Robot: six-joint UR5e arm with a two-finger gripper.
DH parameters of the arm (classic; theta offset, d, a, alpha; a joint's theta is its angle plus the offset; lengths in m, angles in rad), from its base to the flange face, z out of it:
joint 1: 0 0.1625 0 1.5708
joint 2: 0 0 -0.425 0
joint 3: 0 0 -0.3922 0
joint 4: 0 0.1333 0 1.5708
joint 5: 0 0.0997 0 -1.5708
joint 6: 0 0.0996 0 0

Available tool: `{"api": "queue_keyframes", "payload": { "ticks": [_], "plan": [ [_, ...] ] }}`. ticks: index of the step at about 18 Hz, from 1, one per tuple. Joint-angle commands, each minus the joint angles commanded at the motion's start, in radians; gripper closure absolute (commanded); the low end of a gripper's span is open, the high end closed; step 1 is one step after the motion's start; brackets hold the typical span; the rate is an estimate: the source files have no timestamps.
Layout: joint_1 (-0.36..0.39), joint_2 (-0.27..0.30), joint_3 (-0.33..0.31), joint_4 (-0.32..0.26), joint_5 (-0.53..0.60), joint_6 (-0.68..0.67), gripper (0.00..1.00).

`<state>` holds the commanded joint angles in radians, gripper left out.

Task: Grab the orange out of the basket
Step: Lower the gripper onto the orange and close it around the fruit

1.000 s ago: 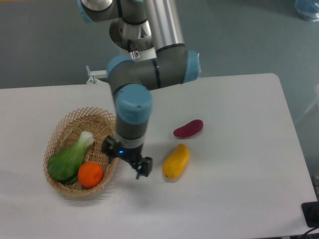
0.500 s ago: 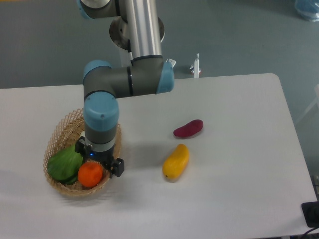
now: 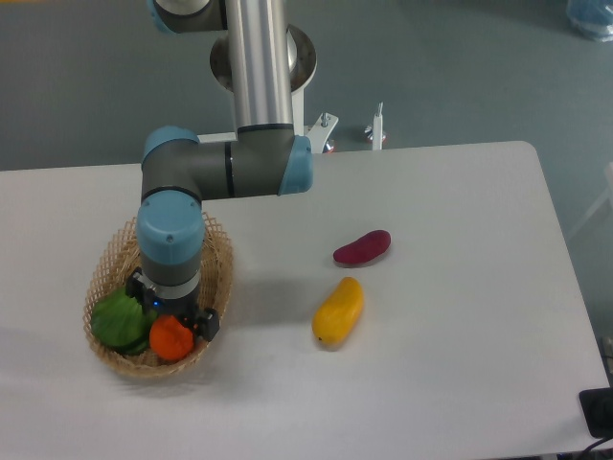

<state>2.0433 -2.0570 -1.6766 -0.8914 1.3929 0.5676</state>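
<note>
**Arm over basket, orange partly covered**

While the arm's wrist hangs straight down over the basket [image 3: 107, 264], the gripper [image 3: 172, 326] sits low inside it, right on top of the orange [image 3: 169, 339]. Black gripper body shows at either side of the wrist; a small blue light glows on its front. Fingers themselves are mostly hidden beneath the wrist housing and the fruit, so how far they are spread, and whether they have any hold on the orange, cannot be told from this view.

Orange: bright, round, lying in the near right part of the basket, its upper edge tucked under the gripper. Only the lower portion shows. It appears to rest on the basket floor, close against the near rim.

Green leafy vegetable [image 3: 117, 319]: in the basket's left half, just beside the orange, partly overlapped by the gripper's left side.

Basket: oval, woven, light tan, on the left part of the white counter [image 3: 460, 287]. Its far rim shows behind the wrist.

Outside the basket, well apart to the right: an elongated yellow fruit [image 3: 338, 311] lying on the counter, and just beyond it a dark red-purple oblong item [image 3: 362, 247], possibly a sweet potato. The two are near each other but not touching.

Arm column rises from behind the counter's far edge; elbow link reaches left toward the basket.
</note>
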Motion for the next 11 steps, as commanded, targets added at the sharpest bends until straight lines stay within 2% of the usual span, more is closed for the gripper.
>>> {"api": "queue_keyframes", "payload": {
  "ticks": [4,9,11],
  "plan": [
    [0.0,-0.002,0.0,0.002,0.002,-0.002,0.35],
    [0.0,0.0,0.003,0.0,0.002,-0.003,0.48],
    [0.002,0.014,0.011,0.0,0.0,-0.002,0.5]
  ]
}}
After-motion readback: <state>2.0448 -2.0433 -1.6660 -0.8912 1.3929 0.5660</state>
